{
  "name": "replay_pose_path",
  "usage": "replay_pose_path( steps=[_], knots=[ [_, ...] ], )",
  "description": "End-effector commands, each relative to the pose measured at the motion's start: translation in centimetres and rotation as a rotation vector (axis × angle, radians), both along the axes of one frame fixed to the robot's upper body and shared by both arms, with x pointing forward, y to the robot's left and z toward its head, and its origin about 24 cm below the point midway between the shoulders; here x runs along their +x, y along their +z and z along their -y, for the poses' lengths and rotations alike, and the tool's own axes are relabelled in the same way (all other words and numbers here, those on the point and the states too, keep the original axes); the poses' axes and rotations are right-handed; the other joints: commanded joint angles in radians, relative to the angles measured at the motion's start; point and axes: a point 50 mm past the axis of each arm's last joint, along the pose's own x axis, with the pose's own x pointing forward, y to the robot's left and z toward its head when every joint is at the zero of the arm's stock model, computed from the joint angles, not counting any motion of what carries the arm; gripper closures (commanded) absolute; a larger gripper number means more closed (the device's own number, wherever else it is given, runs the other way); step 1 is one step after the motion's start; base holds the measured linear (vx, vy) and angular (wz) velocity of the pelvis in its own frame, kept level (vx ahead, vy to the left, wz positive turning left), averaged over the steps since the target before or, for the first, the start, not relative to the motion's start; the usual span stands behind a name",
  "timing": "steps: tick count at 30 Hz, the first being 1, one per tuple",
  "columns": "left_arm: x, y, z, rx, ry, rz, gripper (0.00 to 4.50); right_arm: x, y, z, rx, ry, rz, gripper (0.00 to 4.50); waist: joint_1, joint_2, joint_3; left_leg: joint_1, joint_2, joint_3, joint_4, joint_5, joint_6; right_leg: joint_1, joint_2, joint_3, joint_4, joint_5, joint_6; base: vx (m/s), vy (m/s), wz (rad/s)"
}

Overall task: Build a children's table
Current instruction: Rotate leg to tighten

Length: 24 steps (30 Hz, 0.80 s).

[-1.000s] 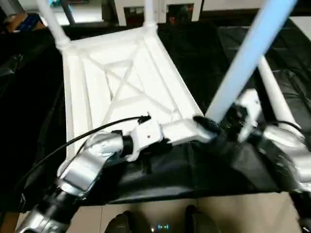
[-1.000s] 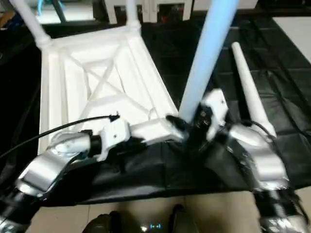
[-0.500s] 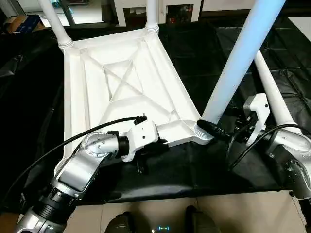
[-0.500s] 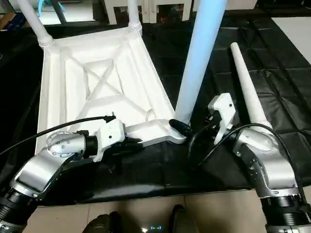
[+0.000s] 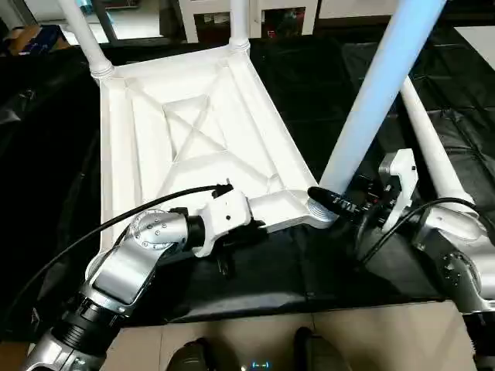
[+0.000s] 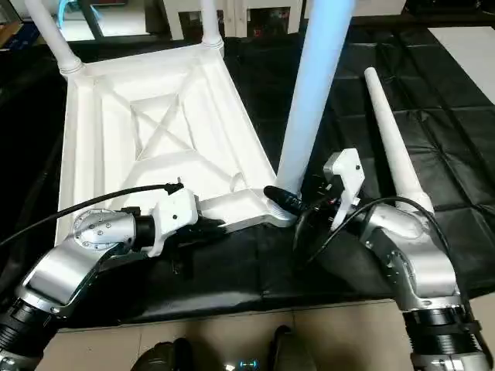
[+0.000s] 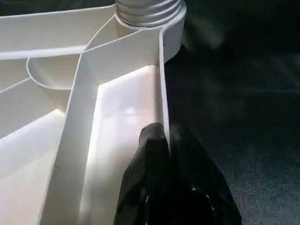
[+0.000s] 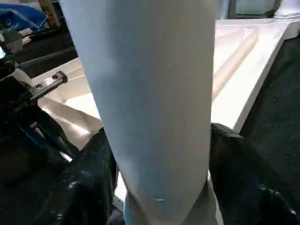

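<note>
The white table top (image 5: 116,154) lies upside down on a black sheet, its X-ribs facing up. Two legs (image 5: 85,35) (image 5: 240,19) stand in its far corner sockets. A third leg (image 5: 379,85) stands in the near right socket (image 7: 147,9). My right gripper (image 8: 159,136) is closing on this leg just above the socket, with one black finger (image 8: 84,187) on either side. My left gripper (image 7: 166,154) is shut on the top's near rim, beside that corner. The fourth leg (image 6: 390,131) lies loose on the sheet to the right.
The black sheet (image 5: 309,77) covers the work area and ends at tiled floor (image 5: 371,340) in front of me. White furniture (image 5: 209,11) stands at the back. A black cable (image 5: 93,232) loops from my left arm.
My right gripper has stayed at the base of the standing leg and is closing around it. My left gripper keeps its hold.
</note>
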Motion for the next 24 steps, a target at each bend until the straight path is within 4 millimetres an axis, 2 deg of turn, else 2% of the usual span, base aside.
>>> replay_pose_path(
  steps=[1,2,4,5,6,7,8,9,10,11,13,14,15,16,18,21,22,23,24],
  knots=[
    [-0.5,-1.5,0.7,0.051,-0.009,-0.063,4.50,1.3,-1.4,1.0,-0.038,-0.240,-0.061,2.16,0.002,-0.015,-0.076,0.006,-0.003,0.011,-0.060,-0.175,0.088,0.067,-0.004,0.015,-0.052,-0.241,-0.233,0.000,0.000,0.00],
    [-0.5,-1.5,0.9,0.045,0.000,-0.066,4.50,1.6,-1.7,1.0,-0.034,-0.297,-0.074,2.25,-0.002,-0.016,-0.074,0.005,-0.004,0.012,-0.061,-0.182,0.081,0.065,-0.004,0.015,-0.053,-0.259,-0.227,0.000,0.000,0.00],
    [-0.2,-1.5,1.7,0.040,0.017,-0.068,4.50,2.4,-2.3,1.1,-0.004,-0.445,-0.106,2.34,-0.009,-0.016,-0.069,0.005,-0.006,0.008,-0.068,-0.248,0.042,0.061,-0.006,0.014,-0.065,-0.397,-0.182,0.000,0.000,0.00],
    [0.0,-1.5,2.4,0.043,0.033,-0.066,4.50,2.9,-2.8,1.3,-0.008,-0.549,-0.113,2.37,-0.012,-0.012,-0.068,0.007,-0.006,0.007,-0.069,-0.265,0.028,0.056,-0.006,0.014,-0.069,-0.427,-0.166,0.000,0.000,0.00],
    [0.0,-1.5,2.4,0.043,0.033,-0.066,4.50,2.9,-2.8,1.3,-0.008,-0.549,-0.113,2.39,-0.014,-0.013,-0.068,0.006,-0.007,0.006,-0.069,-0.270,0.021,0.055,-0.006,0.014,-0.069,-0.434,-0.159,0.000,0.000,0.00],
    [0.3,-1.5,3.8,0.043,0.055,-0.058,4.50,3.5,-3.4,1.2,-0.027,-0.679,-0.117,2.41,-0.017,-0.015,-0.068,0.003,-0.009,0.004,-0.071,-0.285,0.012,0.057,-0.006,0.012,-0.071,-0.452,-0.146,0.000,0.000,0.00],
    [0.4,-1.4,4.2,0.039,0.063,-0.058,4.50,3.7,-3.5,1.2,-0.031,-0.711,-0.112,2.41,-0.019,-0.016,-0.067,0.003,-0.009,0.004,-0.071,-0.295,0.008,0.054,-0.005,0.012,-0.075,-0.468,-0.139,0.000,0.000,0.00],
    [0.6,-1.3,5.5,0.029,0.083,-0.058,4.50,4.1,-3.7,0.9,-0.039,-0.788,-0.098,2.43,-0.022,-0.015,-0.066,0.008,-0.010,0.005,-0.071,-0.316,0.000,0.047,-0.005,0.011,-0.080,-0.499,-0.126,0.000,0.000,0.00],
    [0.7,-1.2,6.0,0.021,0.090,-0.056,4.50,4.2,-3.8,0.8,-0.036,-0.815,-0.096,2.44,-0.023,-0.016,-0.066,0.008,-0.013,0.004,-0.070,-0.329,-0.006,0.048,-0.005,0.009,-0.084,-0.519,-0.116,0.000,0.000,0.00],
    [0.8,-1.2,6.3,0.014,0.094,-0.053,4.50,4.4,-3.8,0.7,-0.031,-0.834,-0.094,2.46,-0.022,-0.014,-0.069,0.009,-0.013,0.002,-0.071,-0.333,-0.002,0.050,-0.003,0.008,-0.083,-0.503,-0.108,0.000,0.000,0.00],
    [1.0,-0.6,7.9,-0.025,0.082,-0.034,4.50,5.0,-3.7,-0.3,-0.027,-0.874,-0.066,2.50,-0.025,-0.016,-0.068,0.000,-0.015,0.001,-0.073,-0.335,0.003,0.052,0.000,0.004,-0.083,-0.478,-0.109,0.000,0.000,0.00],
    [1.0,-0.5,8.1,-0.030,0.075,-0.030,4.50,5.1,-3.5,-0.6,-0.032,-0.858,-0.045,2.52,-0.025,-0.017,-0.069,0.000,-0.015,0.000,-0.073,-0.339,0.003,0.052,-0.001,0.003,-0.084,-0.479,-0.106,0.000,0.000,0.00],
    [1.0,-0.3,7.8,-0.032,0.052,-0.016,4.50,5.3,-2.6,-2.4,-0.023,-0.705,0.009,2.53,-0.023,-0.016,-0.072,0.005,-0.015,0.001,-0.072,-0.345,0.010,0.051,-0.001,0.004,-0.084,-0.467,-0.108,0.000,0.000,0.00],
    [1.0,-0.3,7.6,-0.030,0.049,-0.014,4.50,5.3,-2.4,-2.6,-0.020,-0.672,0.020,2.53,-0.025,-0.017,-0.072,0.000,-0.014,-0.001,-0.073,-0.342,0.019,0.056,-0.001,0.003,-0.080,-0.433,-0.116,0.000,0.000,0.00],
    [1.1,-0.4,6.6,-0.019,0.046,-0.004,4.50,5.0,-1.6,-2.8,0.006,-0.570,0.054,2.53,-0.025,-0.019,-0.072,-0.005,-0.012,-0.001,-0.075,-0.323,0.030,0.061,0.001,0.003,-0.076,-0.384,-0.131,0.000,0.000,0.00],
    [1.1,-0.7,4.8,-0.002,0.034,-0.008,4.50,4.3,-0.3,-2.1,0.045,-0.433,0.103,2.53,-0.019,-0.015,-0.075,0.004,-0.007,0.005,-0.069,-0.300,0.063,0.059,0.000,0.008,-0.072,-0.312,-0.174,0.000,0.000,0.00],
    [1.1,-0.7,4.8,-0.002,0.034,-0.008,4.50,4.3,-0.3,-2.1,0.045,-0.433,0.103,2.00,-0.018,-0.014,-0.077,0.006,-0.006,0.007,-0.067,-0.279,0.071,0.059,0.000,0.009,-0.068,-0.281,-0.197,0.000,0.000,0.00],
    [1.0,-0.7,4.4,-0.002,0.025,-0.008,4.50,4.1,0.0,-1.8,0.039,-0.407,0.115,1.86,-0.017,-0.013,-0.079,0.004,-0.006,0.008,-0.065,-0.248,0.076,0.061,0.000,0.009,-0.062,-0.244,-0.218,0.000,0.000,0.00],
    [0.7,-0.7,3.7,-0.003,0.002,-0.014,4.50,3.7,0.4,-1.3,0.029,-0.335,0.131,1.86,-0.018,-0.016,-0.076,0.001,-0.007,0.007,-0.067,-0.240,0.081,0.064,0.000,0.008,-0.063,-0.240,-0.221,0.000,0.000,0.00]
  ],
)
